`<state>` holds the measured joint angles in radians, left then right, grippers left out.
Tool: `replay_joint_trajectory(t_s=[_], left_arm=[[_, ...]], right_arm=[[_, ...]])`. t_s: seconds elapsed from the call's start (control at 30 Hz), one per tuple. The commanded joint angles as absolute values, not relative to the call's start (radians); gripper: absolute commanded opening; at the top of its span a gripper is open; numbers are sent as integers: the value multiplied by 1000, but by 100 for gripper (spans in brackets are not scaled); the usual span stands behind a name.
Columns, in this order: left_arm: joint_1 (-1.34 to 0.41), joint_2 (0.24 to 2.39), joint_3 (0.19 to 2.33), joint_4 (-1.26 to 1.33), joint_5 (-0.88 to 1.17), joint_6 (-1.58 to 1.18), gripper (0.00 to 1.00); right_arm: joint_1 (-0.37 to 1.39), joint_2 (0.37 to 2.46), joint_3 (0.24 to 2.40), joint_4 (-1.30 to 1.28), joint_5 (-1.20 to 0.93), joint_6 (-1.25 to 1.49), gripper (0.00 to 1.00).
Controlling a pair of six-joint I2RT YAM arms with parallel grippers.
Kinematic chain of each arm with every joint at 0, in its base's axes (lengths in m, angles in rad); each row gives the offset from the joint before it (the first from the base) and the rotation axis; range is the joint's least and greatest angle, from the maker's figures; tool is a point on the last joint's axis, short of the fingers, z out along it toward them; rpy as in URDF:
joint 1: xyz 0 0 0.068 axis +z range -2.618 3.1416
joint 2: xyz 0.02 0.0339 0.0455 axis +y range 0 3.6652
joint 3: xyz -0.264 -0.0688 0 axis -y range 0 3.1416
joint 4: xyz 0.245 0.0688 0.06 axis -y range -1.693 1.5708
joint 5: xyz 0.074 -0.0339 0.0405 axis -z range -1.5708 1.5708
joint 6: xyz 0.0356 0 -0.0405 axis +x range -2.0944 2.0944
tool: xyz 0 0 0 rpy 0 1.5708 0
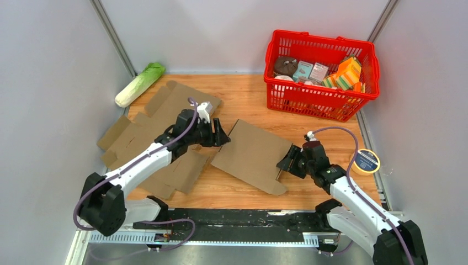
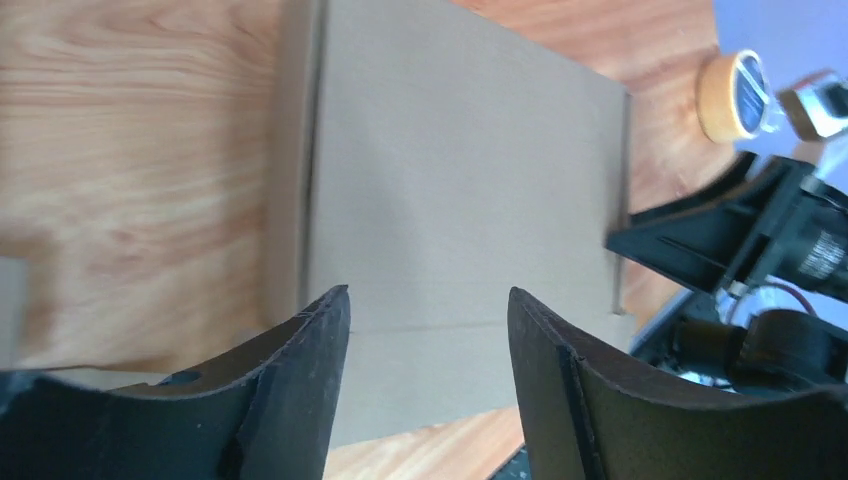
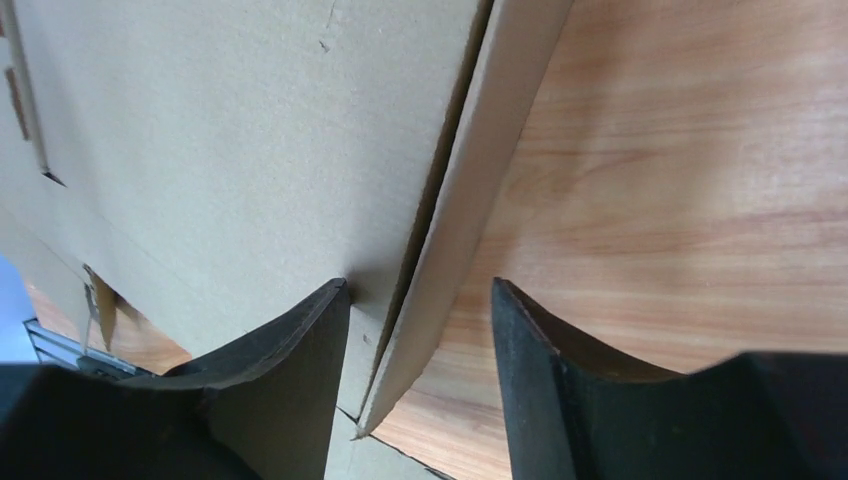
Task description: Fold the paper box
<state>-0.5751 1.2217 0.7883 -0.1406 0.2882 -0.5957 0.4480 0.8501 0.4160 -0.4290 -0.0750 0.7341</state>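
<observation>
- Left end effector (image 2: 430, 300) spread, at the left edge of the flat paper box (image 1: 253, 154), gripping nothing.
- Right end effector (image 3: 420, 290) spread too, straddling the raised side flap (image 3: 475, 200) (not pinched).
- Box lies mid-tabletop (image 1: 248, 102); I'd pinch the flap near its crease and fold slowly.

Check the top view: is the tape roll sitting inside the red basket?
No, the tape roll lies on the table near its right edge, well apart from the red basket.

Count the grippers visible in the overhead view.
2: the left gripper at the cardboard's left edge, the right gripper at its right edge. None seems hidden.
</observation>
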Motion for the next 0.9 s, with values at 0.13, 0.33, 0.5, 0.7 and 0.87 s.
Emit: replay_joint_trajectory(t_s=[0.13, 0.33, 0.5, 0.7, 0.87], left_arm=[[-459, 1394, 851, -159, 318, -539, 75], [-445, 1505, 887, -112, 379, -555, 78], [-443, 1522, 833, -3, 443, -606, 78], [-443, 1552, 821, 57, 488, -627, 79], [-443, 1580, 807, 98, 512, -655, 79]], right_arm=[[301, 897, 357, -288, -184, 716, 51], [181, 916, 282, -259, -277, 729, 46], [91, 913, 250, -261, -307, 718, 48], [9, 943, 230, -253, -363, 709, 47], [-96, 973, 206, -207, -451, 712, 43]])
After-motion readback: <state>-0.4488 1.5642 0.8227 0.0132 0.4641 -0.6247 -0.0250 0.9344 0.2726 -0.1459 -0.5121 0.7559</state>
